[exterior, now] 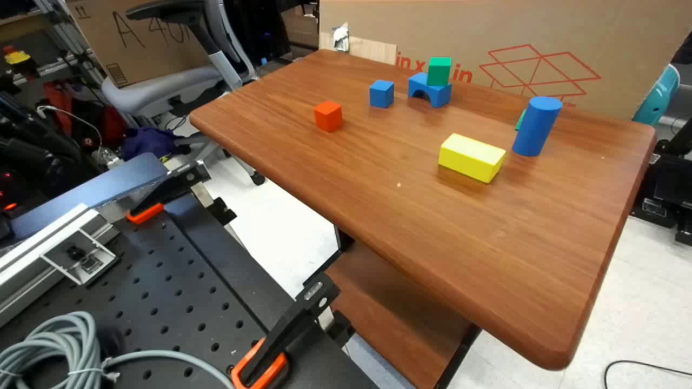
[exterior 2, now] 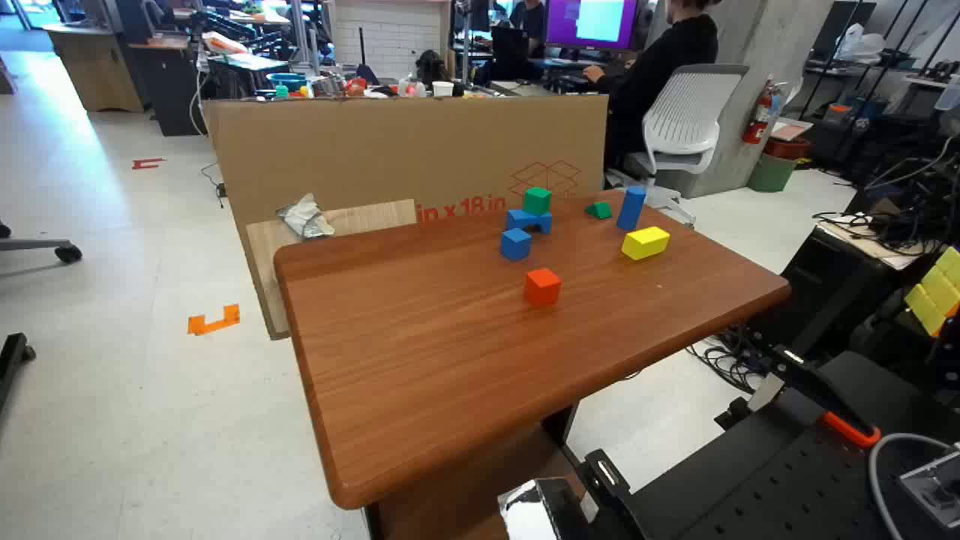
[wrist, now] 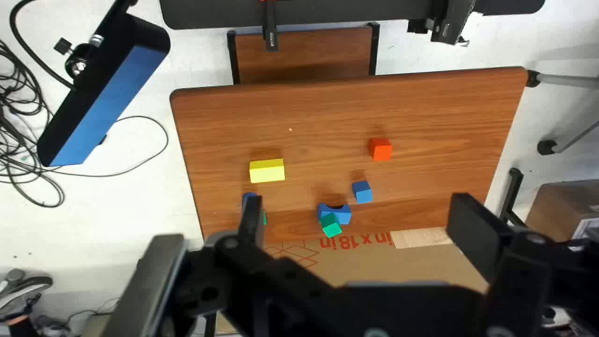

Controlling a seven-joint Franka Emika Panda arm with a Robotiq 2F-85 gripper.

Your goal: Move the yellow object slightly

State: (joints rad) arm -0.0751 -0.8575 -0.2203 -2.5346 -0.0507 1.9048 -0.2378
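The yellow block (exterior: 471, 158) lies flat on the brown wooden table (exterior: 378, 205). It also shows in an exterior view (exterior 2: 645, 243) at the table's right, and in the wrist view (wrist: 266, 171) left of the middle. My gripper (wrist: 357, 199) shows only in the wrist view. Its two black fingers are wide apart with nothing between them. The gripper is high above the table, well away from the yellow block. In the wrist view the left finger covers part of the blue cylinder and the green wedge. The yellow block is not hidden in any view.
The upright blue cylinder (exterior: 537, 127) stands close beside the yellow block, with a green wedge (exterior 2: 599, 211) behind. A red cube (exterior: 328, 116), a blue cube (exterior: 381, 94) and a blue arch (exterior: 430, 90) bearing a green block (exterior: 439, 71) stand elsewhere. Cardboard (exterior 2: 405, 150) borders the back edge.
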